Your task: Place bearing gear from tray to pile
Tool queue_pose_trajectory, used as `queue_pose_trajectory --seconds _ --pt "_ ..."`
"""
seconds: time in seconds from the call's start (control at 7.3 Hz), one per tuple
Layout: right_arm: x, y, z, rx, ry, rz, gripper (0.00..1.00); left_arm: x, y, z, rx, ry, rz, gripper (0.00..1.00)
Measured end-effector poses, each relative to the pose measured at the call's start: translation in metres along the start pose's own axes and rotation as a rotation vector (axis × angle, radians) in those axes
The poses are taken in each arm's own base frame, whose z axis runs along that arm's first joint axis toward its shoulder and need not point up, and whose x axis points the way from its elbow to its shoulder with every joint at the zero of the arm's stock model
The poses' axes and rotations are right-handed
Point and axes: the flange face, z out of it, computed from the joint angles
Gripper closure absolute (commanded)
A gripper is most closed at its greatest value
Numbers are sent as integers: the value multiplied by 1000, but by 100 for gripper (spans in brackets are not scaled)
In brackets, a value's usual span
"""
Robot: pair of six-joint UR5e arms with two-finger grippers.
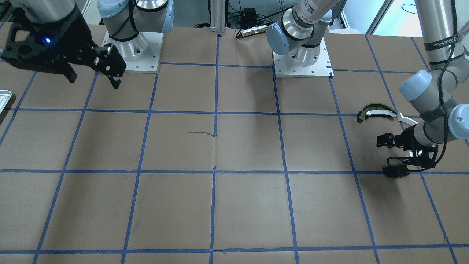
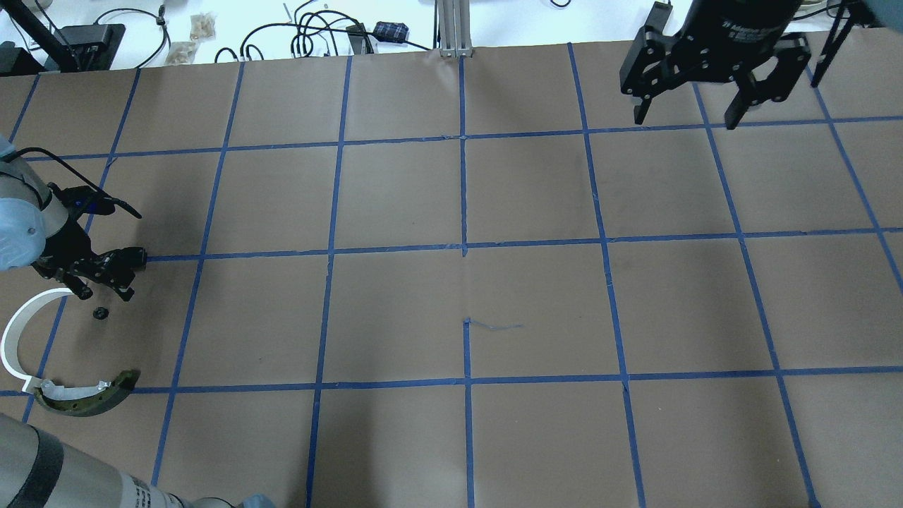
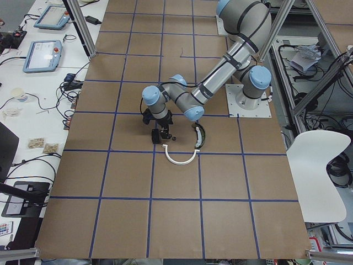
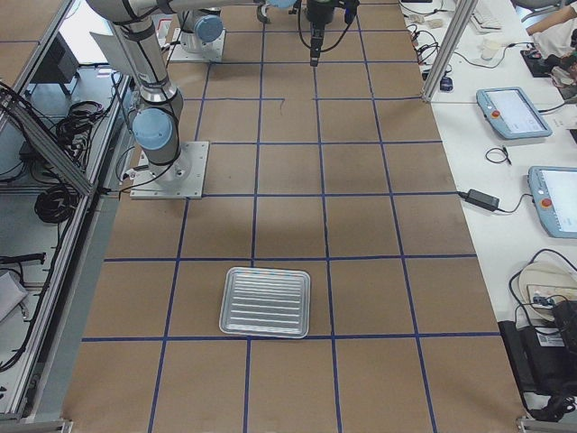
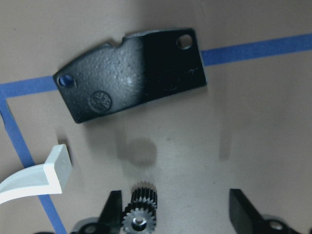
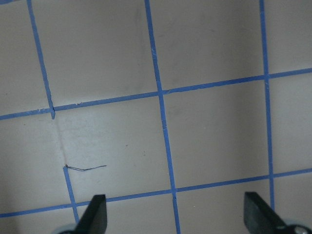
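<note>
My left claw (image 5: 175, 209) hangs low over the table (image 2: 536, 197) on its left half, fingers spread and gripping nothing. The bearing gear (image 5: 141, 217), a small dark toothed wheel with a pale hub, lies on the brown paper (image 5: 253, 126) just inside one fingertip; I cannot tell whether they touch. Just ahead, a flat black plate (image 5: 131, 78) with a grainy face and a hole at each end lies across a blue tape line (image 5: 258, 46). Beside the gear is the squared end of the white arc strip (image 2: 14, 339), smooth and thin. At the strip's other end rests the dark curved piece (image 2: 88, 395) with its pale band. Together these make the pile, and the gear is among it. The tray (image 4: 265, 301), silvery with a ribbed floor and rounded corners, lies well apart towards the table's right end. My right claw (image 2: 686, 120) is up high over the far edge, open as well.
</note>
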Motion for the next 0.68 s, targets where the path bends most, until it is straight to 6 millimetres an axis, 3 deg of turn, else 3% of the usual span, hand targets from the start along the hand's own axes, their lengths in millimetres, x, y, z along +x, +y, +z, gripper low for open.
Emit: queue_pose_trajectory --seconds 0.14,0.27,0.55,0.68 --pt "1 -7 -5 21 10 -1 0 1 1 0 -5 4 0 18" --pt "-2 -25 1 71 7 0 0 2 2 -1 -10 9 0 23" --pt "-5 -45 31 108 6 -22 0 3 5 -4 -18 16 -1 17" --pt "-5 -46 45 131 4 -45 0 4 6 -5 -22 20 0 6"
